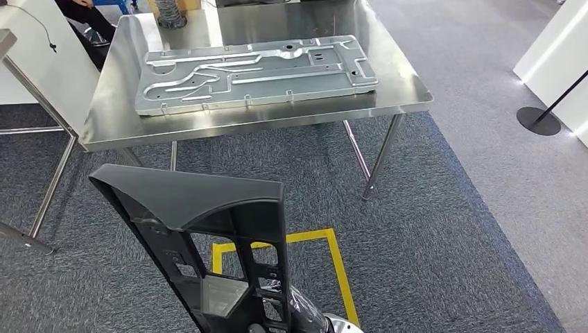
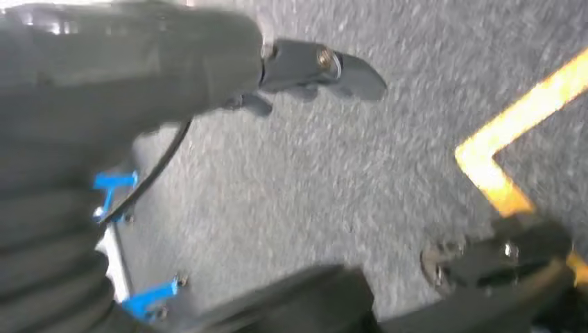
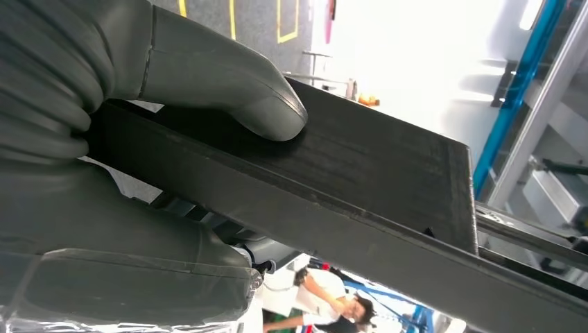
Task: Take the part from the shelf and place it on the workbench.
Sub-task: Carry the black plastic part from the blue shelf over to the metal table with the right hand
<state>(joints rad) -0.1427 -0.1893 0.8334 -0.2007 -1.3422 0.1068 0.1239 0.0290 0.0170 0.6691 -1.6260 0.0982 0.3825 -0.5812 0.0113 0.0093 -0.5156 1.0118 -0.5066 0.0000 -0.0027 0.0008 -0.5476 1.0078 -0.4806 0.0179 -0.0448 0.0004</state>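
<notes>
Black plastic part (image 1: 208, 236) upright before my head camera, short of the steel workbench (image 1: 111, 118), left hand (image 2: 305, 69) blurred over carpet, fingers I cannot tell, right hand (image 3: 139, 125) gripping the part, thumb (image 3: 236, 90) pressed flat on it.

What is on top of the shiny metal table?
A big flat silver metal plate with grooves and holes lies on the table. The tabletop under the plate is covered, so whatever might be there cannot be seen.
</notes>
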